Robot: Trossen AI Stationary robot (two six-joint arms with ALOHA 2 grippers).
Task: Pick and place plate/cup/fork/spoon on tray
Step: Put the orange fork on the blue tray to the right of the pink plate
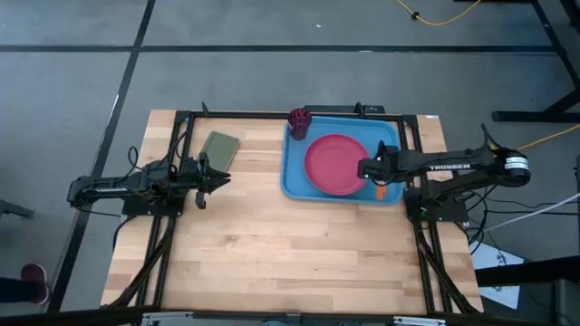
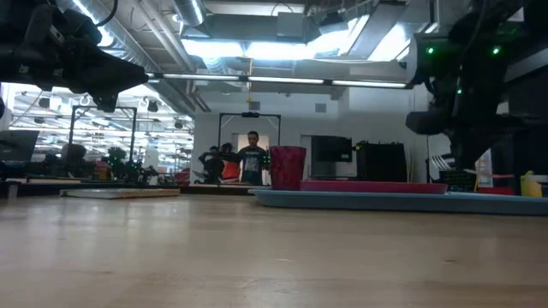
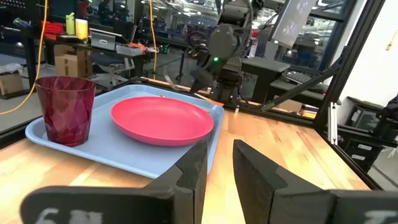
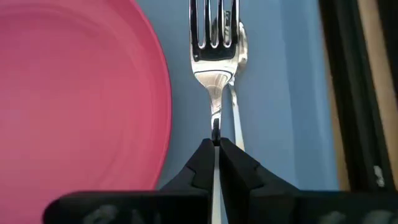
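Over the right side of the light-blue tray (image 1: 294, 181), the right gripper (image 1: 366, 169) holds the fork (image 4: 214, 56), its two dark fingers pressed tightly together on the fork's thin metal neck. The wrist camera shows the prongs pointing away from the gripper, with the spoon (image 4: 239, 43) lying directly underneath on the tray floor, its bowl partly hidden by the fork's head. Both sit just beside the rim of the pink-red plate (image 1: 335, 164), which lies flat in the middle of the tray. From above, an orange handle shows near the tray's right front corner, below the gripper. The red cup (image 1: 300, 119) stands upright at the tray's far left corner, apart from the plate. An olive-green pad (image 1: 219, 148) lies on the wooden table (image 1: 290, 254) left of the tray. The left gripper (image 1: 213, 178) waits raised by the pad, its fingers a narrow gap apart and holding nothing.
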